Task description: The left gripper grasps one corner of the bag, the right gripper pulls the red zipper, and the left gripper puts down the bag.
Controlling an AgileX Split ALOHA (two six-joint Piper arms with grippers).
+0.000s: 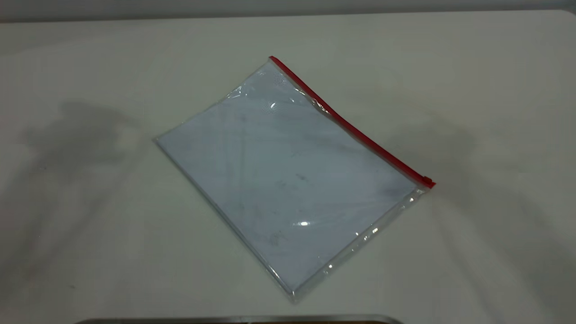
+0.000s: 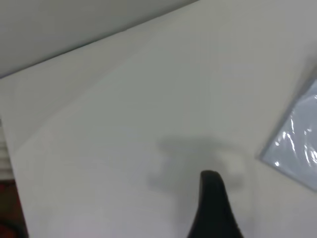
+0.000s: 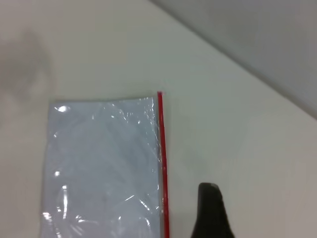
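The bag lies flat on the white table, turned diagonally, with pale sheets inside. The red zipper runs along its right-hand long edge, with the slider tab at the near right end. The other red corner of the bag points to the far side. No gripper shows in the exterior view. My left gripper hovers over bare table, apart from a clear corner of the bag. My right gripper hovers high above the table, well away from the zipper and the bag.
The white table surrounds the bag on all sides. A dark metal-edged object sits at the front edge. The table's edge shows in the left wrist view, and its far edge in the right wrist view.
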